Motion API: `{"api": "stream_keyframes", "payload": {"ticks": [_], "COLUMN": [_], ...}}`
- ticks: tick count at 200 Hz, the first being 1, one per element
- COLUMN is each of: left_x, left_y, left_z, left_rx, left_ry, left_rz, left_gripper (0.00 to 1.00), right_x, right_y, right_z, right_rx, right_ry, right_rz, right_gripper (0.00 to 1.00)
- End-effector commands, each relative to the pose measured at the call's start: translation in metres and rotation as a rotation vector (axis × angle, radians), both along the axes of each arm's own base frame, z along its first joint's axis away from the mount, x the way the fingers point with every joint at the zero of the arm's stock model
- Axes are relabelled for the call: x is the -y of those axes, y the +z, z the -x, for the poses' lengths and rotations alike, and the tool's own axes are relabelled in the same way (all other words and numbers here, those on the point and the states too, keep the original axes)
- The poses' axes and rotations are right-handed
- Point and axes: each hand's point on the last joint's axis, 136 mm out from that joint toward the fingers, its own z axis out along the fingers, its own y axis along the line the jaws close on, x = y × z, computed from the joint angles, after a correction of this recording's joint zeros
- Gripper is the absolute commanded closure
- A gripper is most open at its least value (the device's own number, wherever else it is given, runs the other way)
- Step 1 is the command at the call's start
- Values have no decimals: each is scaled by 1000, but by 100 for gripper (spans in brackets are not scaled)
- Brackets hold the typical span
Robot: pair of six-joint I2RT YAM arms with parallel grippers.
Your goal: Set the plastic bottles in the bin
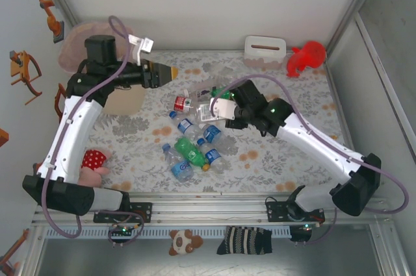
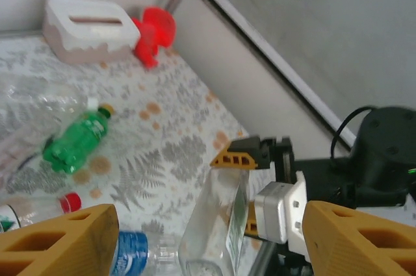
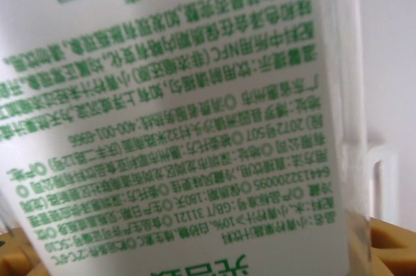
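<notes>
Clamped tight, the right gripper's (image 1: 216,110) jaws hold a clear bottle (image 1: 204,113) with green print, above the other bottles (image 1: 190,149) lying loose mid-table. The left gripper (image 1: 170,73) hangs spread wide and empty, right of the bin (image 1: 70,55) at far left.
</notes>
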Motion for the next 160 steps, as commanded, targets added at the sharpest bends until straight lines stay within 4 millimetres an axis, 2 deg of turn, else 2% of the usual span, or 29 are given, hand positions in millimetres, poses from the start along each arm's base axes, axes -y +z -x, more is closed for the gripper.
{"api": "stream_keyframes", "payload": {"ticks": [1, 54, 91, 124, 142, 160], "left_x": [11, 37, 55, 65, 69, 70], "left_y": [-27, -65, -85, -98, -99, -99], "left_z": [26, 62, 84, 92, 93, 94], "left_rx": [-12, -61, -86, -101, -96, -90], "left_ry": [-123, -299, -419, -476, -497, -508], "left_rz": [-127, -282, -369, -424, -432, -438], "left_gripper": [26, 27, 27, 31, 36, 36], "right_x": [-1, -20, -32, -40, -42, -41], "right_y": [32, 60, 77, 86, 87, 86], "right_z": [0, 14, 17, 23, 23, 22], "right_rx": [217, 497, 591, 621, 629, 628], "right_ry": [122, 316, 358, 385, 387, 384], "right_rz": [142, 266, 298, 299, 307, 313], "right_gripper": [59, 66, 68, 68, 68, 69]}}
